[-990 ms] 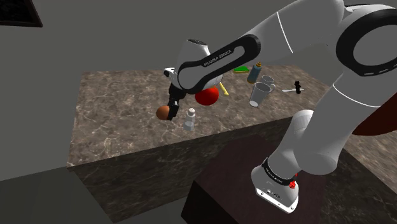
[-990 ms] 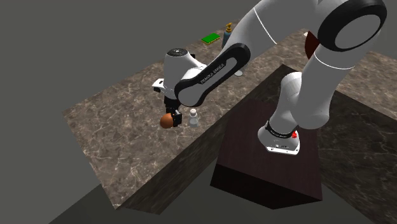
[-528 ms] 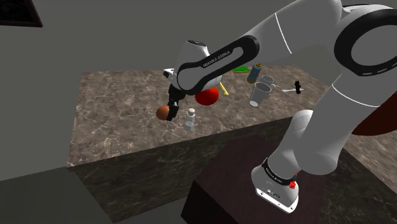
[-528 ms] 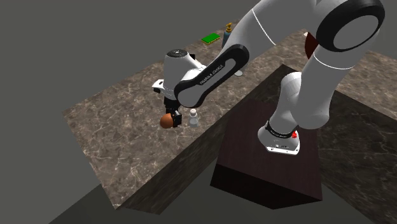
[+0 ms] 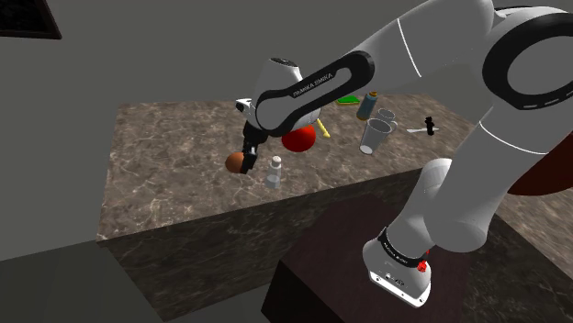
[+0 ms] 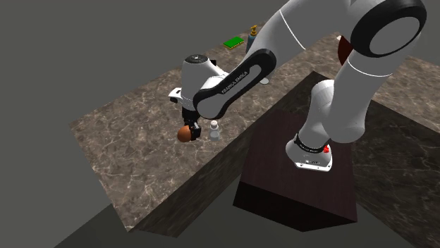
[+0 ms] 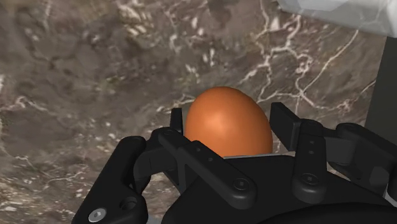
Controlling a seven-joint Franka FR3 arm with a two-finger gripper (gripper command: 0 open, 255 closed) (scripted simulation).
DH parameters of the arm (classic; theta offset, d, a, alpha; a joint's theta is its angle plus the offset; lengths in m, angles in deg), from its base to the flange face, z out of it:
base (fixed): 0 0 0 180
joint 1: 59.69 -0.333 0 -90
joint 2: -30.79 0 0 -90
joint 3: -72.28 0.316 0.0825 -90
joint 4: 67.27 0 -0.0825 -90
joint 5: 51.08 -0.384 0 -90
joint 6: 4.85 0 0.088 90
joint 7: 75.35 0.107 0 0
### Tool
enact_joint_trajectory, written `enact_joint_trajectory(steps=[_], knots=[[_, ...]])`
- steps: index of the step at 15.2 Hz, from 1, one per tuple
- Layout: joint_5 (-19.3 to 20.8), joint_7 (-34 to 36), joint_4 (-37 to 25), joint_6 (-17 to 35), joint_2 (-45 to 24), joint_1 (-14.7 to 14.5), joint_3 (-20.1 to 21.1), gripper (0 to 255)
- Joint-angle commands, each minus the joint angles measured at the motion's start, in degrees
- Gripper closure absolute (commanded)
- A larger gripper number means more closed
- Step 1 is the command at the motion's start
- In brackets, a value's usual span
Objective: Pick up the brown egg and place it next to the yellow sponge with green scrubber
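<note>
The brown egg point(image 7: 228, 121) lies on the dark marble counter point(image 5: 174, 147), clasped between my black fingers point(image 7: 177, 121). My gripper point(image 7: 230, 116) is shut on it and points down at the counter. In the shoulder view the egg point(image 5: 236, 162) is just left of the gripper point(image 5: 247, 161), close to the counter's near edge. The second exterior view has the egg point(image 6: 184, 134) under the gripper point(image 6: 188, 129). The yellow sponge with green scrubber point(image 5: 348, 100) lies flat at the far side of the counter, behind the arm, and appears green in the second exterior view point(image 6: 233, 42).
A small clear bottle point(image 5: 274, 172) stands right beside the egg. A red round object point(image 5: 298, 139) sits behind the gripper. Two clear glasses point(image 5: 374, 135), a capped bottle point(image 5: 366, 105) and a small dark object point(image 5: 429, 124) stand toward the sponge. The dark stand point(image 5: 367, 266) is below the counter's edge.
The fingers have closed in on the egg. Arm and egg stay where they were.
</note>
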Motion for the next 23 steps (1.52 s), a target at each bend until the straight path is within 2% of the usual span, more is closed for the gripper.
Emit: enact_joint_trajectory(steps=[1, 23], knots=[[0.0, 0.0, 0.0, 0.0, 0.0, 0.0, 0.0, 255], [5.6, 5.9, -6.6, -15.7, 9.5, 0.7, -0.3, 255]])
